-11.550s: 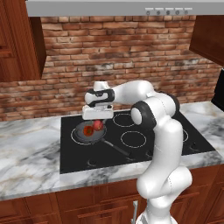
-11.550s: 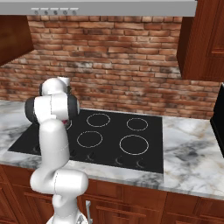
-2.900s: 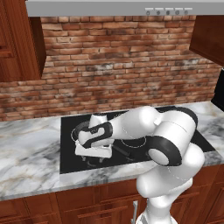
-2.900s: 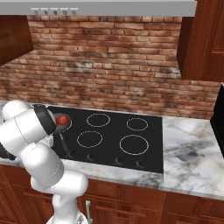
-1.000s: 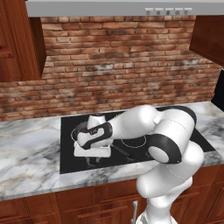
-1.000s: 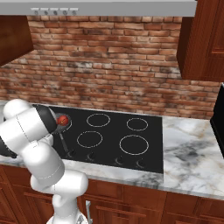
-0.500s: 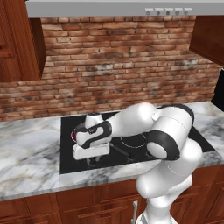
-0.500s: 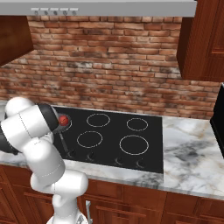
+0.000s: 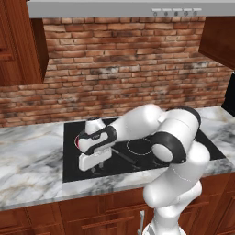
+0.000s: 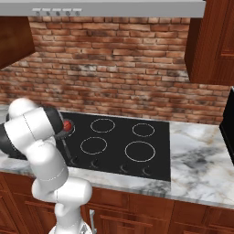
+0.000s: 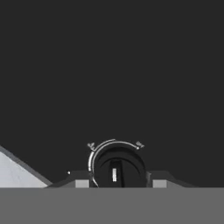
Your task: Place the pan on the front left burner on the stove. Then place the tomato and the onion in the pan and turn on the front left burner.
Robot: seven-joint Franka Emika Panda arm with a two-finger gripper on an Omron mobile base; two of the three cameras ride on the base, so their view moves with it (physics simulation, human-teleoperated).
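A red-brown brick wall (image 9: 124, 69) with pale mortar fills the upper middle of both base views. A grey range hood (image 9: 114, 8) runs along the top edge, flanked by dark wooden upper cabinets (image 10: 215, 41). The grey-veined white marble countertop (image 9: 32, 160) crosses the lower frame above wooden lower cabinets (image 10: 137, 210).

left base view: behind the arm's left, looking forward and down across the stove (image 9: 69, 137) from its front left corner | right base view: behind the arm's right, same stove (image 10: 151, 151) from its front right | hand view: very close, looking at a knob (image 11: 117, 168) on the stove's front edge | shared: stove, brick wall (image 9: 124, 64)
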